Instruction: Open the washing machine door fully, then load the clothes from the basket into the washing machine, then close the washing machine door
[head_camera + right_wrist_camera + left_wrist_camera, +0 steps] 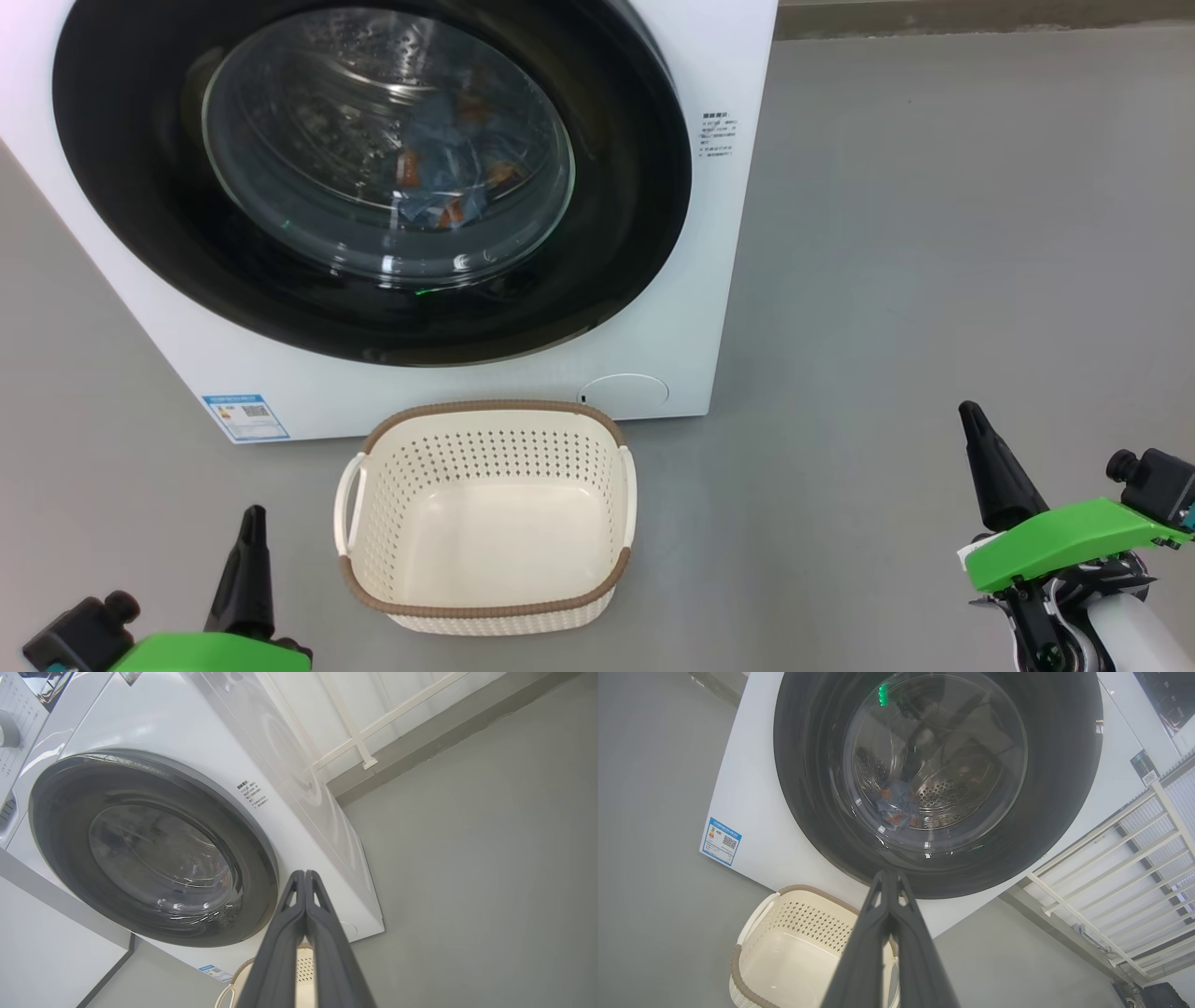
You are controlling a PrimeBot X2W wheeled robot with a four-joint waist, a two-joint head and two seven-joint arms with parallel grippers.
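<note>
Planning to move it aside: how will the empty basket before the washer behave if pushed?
The basket looks like thin perforated plastic and holds nothing, so it is probably light and would slide on the smooth grey floor. Its wide, low shape suggests it will hardly tip.

Left claw (252, 521) and right claw (974, 422) sit low, both closed and empty, pointing up.

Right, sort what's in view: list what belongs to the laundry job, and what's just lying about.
Job:
washing machine, its door shut
clothes inside the drum
basket, empty
left claw and right claw, both closed

Lying about:
white railing
grey floor
</note>
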